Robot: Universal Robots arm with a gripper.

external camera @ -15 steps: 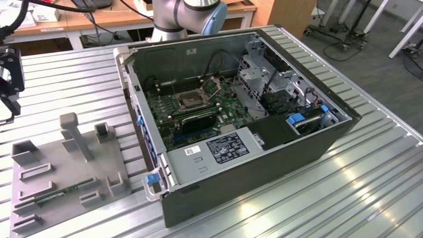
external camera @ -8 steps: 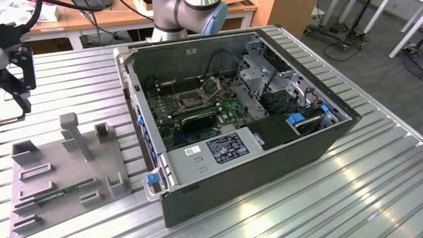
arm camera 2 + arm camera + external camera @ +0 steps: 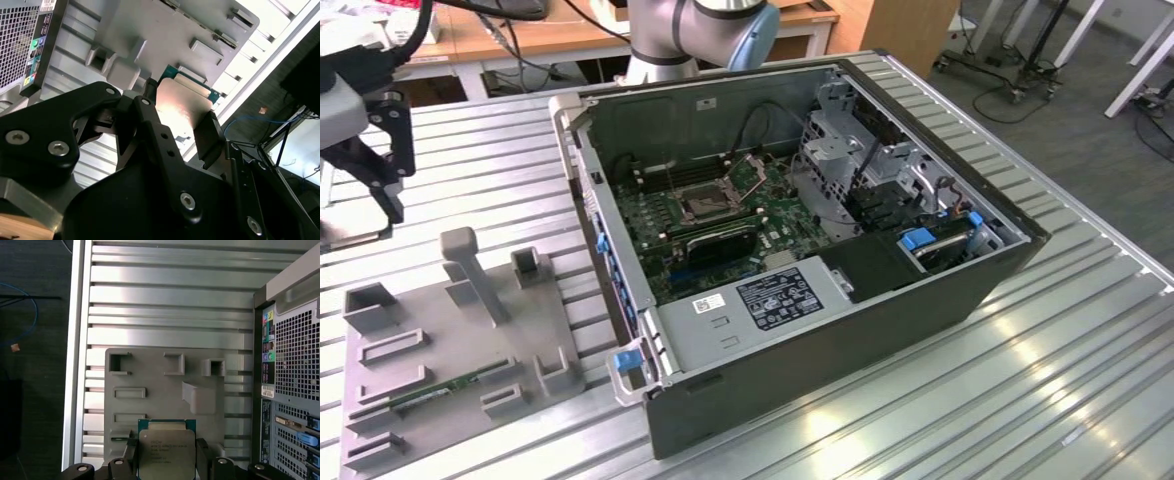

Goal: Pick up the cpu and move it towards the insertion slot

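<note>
The cpu point(image 3: 166, 454) held by its edges, over the grey tray point(image 3: 150, 376)
The gripper point(image 3: 167, 450) is closed onto the cpu, a finger on each of two opposite rims. Light, stiff, smooth and likely fragile, it suits that edge hold. Under the gripper the grey tray has a memory stick point(image 3: 447, 388) in one recess. The insertion slot point(image 3: 707, 205) sits in the computer case point(image 3: 854, 340), well apart from the gripper.

Bright, sharp; glare on table point(image 3: 1067, 380)
</note>
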